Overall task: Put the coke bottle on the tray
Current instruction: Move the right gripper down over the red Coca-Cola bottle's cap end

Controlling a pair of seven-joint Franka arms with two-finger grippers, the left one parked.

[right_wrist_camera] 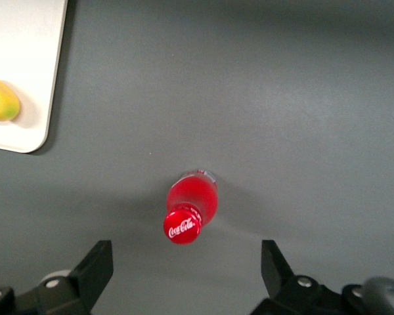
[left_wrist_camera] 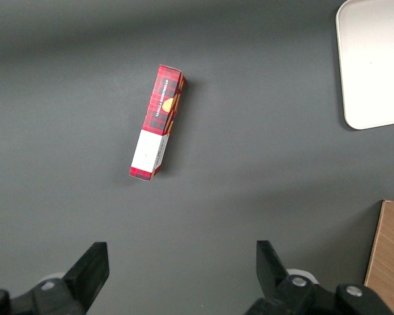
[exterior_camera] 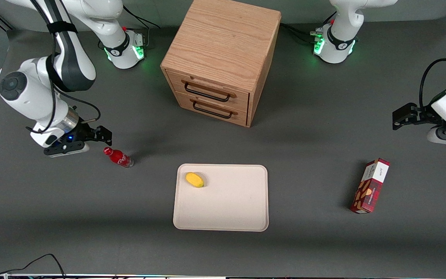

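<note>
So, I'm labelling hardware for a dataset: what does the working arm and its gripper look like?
The right arm has glossy white rounded shells with dark grey-black joint sections, a black strap and black cables along it, and a silver wrist ring. Its gripper, above the table beside the coke bottle, has black fingers with a blue light nearby.

My gripper (exterior_camera: pixel 105 135) hangs with its fingers spread above a dark grey matte tabletop (exterior_camera: pixel 308 162), toward the working arm's end. A wooden two-drawer cabinet (exterior_camera: pixel 219 58) stands farther from the front camera. Lighting is soft, with diffuse shadows.
</note>
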